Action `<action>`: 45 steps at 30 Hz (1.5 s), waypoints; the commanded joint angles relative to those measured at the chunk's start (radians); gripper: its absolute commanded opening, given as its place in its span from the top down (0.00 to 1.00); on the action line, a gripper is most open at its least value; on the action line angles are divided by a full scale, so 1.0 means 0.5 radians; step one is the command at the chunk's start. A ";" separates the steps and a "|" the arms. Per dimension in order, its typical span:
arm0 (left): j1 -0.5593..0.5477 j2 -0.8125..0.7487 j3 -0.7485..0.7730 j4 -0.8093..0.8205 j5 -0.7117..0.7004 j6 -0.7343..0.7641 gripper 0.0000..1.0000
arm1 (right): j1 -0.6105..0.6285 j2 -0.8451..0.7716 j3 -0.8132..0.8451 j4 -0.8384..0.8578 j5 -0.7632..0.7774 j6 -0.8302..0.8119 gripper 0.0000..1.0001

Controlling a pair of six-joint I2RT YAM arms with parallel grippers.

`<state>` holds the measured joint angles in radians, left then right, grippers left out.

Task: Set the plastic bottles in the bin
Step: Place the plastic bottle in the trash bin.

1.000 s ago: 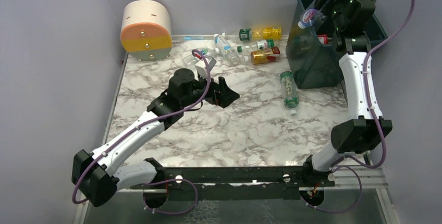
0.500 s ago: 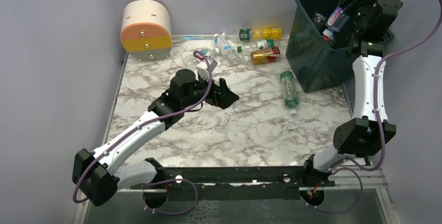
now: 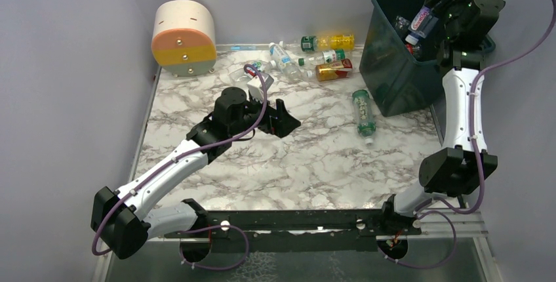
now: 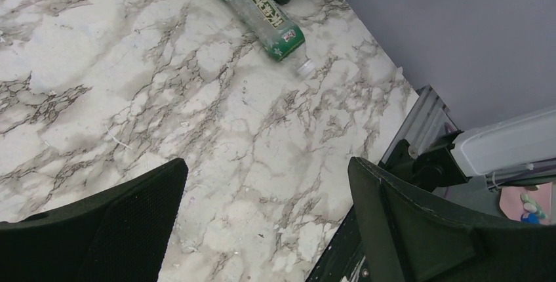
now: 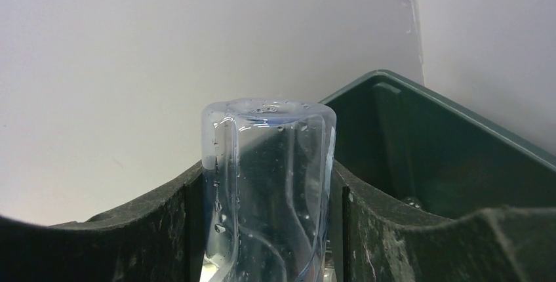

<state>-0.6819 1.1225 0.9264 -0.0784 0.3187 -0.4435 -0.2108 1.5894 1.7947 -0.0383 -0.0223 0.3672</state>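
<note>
My right gripper [image 3: 433, 14] is shut on a clear plastic bottle [image 3: 421, 25] with a blue and red label, held above the open top of the dark teal bin [image 3: 387, 82]. In the right wrist view the bottle [image 5: 269, 183] stands between both fingers [image 5: 157, 236], its base up, with the bin [image 5: 452, 157] behind. A green-labelled bottle [image 3: 364, 115] lies on the table left of the bin; it also shows in the left wrist view as the green bottle [image 4: 259, 6]. My left gripper [image 3: 280, 119] hangs open over the table's middle, holding nothing.
Several bottles lie at the back edge: a yellow one [image 3: 331, 41], an orange one [image 3: 333, 69], a clear one [image 3: 284, 58]. More bottles rest inside the bin [image 3: 404, 47]. A round cream, orange and yellow drum [image 3: 184, 38] sits back left.
The right arm swung right with the bottle, from the bin's left wall to above its opening, then held almost still. The left arm has not moved.
</note>
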 commanded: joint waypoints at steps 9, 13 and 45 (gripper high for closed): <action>0.005 0.013 0.005 -0.004 -0.014 0.028 0.01 | -0.017 0.126 -0.053 -0.012 0.051 -0.029 0.32; 0.005 0.028 0.004 0.001 -0.006 0.026 0.01 | -0.017 0.118 -0.085 -0.038 -0.001 0.016 0.18; -0.400 1.834 1.191 0.326 0.114 -0.717 0.01 | 0.369 -0.908 -0.697 -0.595 -0.955 -0.028 0.00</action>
<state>-0.8211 1.8511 1.3033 0.1104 0.4023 -0.7197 -0.0307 1.1717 1.5055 -0.2203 -0.4866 0.3935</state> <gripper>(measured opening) 0.989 0.996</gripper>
